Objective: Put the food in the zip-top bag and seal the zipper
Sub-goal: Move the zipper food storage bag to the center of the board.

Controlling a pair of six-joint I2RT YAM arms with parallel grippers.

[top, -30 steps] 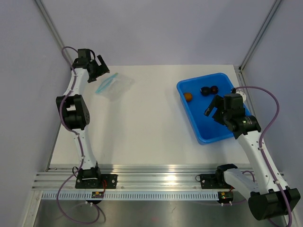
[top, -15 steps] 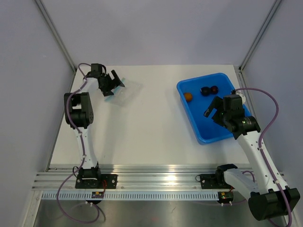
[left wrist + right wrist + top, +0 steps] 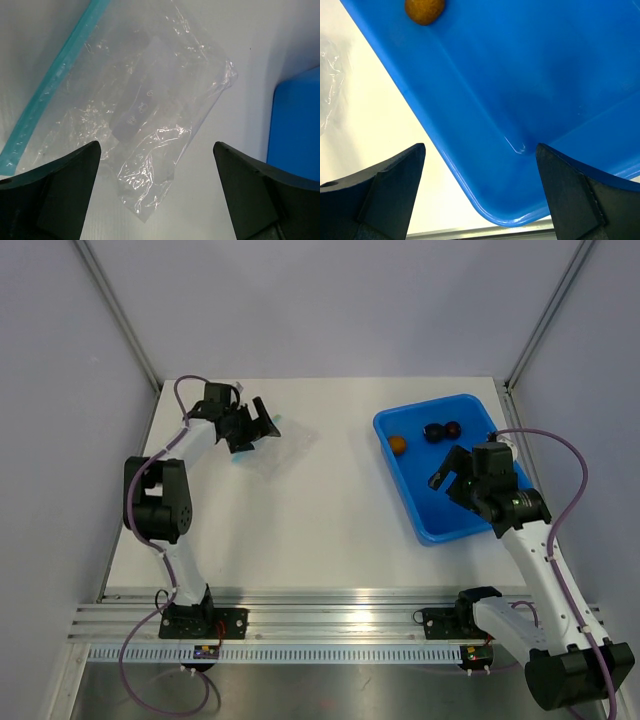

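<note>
Left gripper (image 3: 156,147) has its jaws wide apart with nothing between them and hangs over the zip-top bag (image 3: 150,95), which lies flat and crinkled on the white table (image 3: 300,520) near the far-left corner; the teal zipper (image 3: 47,95) runs along the bag's left edge in the wrist view, can't tell if it is pressed closed. Right gripper (image 3: 480,146) is also spread wide and holds nothing, over the near part of the blue tray (image 3: 425,532), with the tray's near rim under the fingers. Orange-brown piece (image 3: 398,444) sits by the tray's left wall at the far end, first dark piece (image 3: 434,431) and second dark piece (image 3: 452,429) side by side to the right of it. Wide bare table between bag and tray; grey walls (image 3: 60,390) close on the left, back and right; tray near the right table edge; metal rail (image 3: 330,625) along the near edge
</note>
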